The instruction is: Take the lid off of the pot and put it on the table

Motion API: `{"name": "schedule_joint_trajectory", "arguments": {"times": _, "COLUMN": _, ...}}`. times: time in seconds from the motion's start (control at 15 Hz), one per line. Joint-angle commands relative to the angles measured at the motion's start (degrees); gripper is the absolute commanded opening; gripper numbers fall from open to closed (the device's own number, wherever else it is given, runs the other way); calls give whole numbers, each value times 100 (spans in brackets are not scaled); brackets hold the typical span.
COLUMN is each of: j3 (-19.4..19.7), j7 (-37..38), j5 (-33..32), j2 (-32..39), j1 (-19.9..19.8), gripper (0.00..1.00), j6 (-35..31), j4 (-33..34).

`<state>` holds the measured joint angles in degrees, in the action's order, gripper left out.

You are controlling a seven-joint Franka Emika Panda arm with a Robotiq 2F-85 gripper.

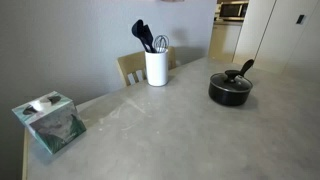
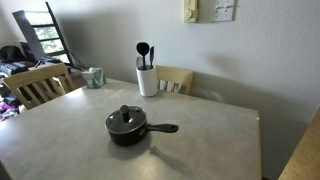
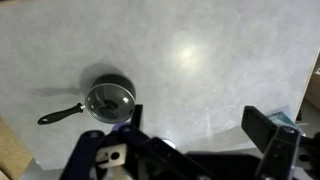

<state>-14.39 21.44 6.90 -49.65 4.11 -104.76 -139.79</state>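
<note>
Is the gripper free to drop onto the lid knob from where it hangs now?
Likely yes. The lid sits on the pot with only table around it, and the utensil holder stands well away. The gripper hangs above with jaws apart, off to one side, so it must shift over first.

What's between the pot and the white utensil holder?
Nothing. Only bare table separates the pot from the utensil holder. Both exterior views show that stretch bare.
</note>
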Motion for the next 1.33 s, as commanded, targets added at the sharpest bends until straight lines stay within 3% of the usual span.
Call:
{"name": "schedule_joint_trajectory", "arguments": {"times": 0.0, "j3": -12, "j7": -14, "j5": 12, "j2": 1, "j1": -23, "gripper": 100, "j6": 11, "j4": 11}}
{"name": "schedule_joint_trajectory", "arguments": {"times": 0.6, "j3": -12, "j7": -14, "j5": 12, "j2": 1, "j1": -23, "gripper": 100, "j6": 11, "j4": 11}}
{"name": "schedule_joint_trajectory", "arguments": {"times": 1.2, "j3": -55, "j7": 679, "j5": -24, "j2": 265, "j1": -432, "gripper": 100, "j6": -38, "j4": -3}}
{"name": "schedule_joint_trajectory", "arguments": {"times": 1.27, "j3": 224, "j7": 504, "j5": -86, "j2": -35, "j1": -515, "gripper": 100, "j6": -326, "j4": -686}}
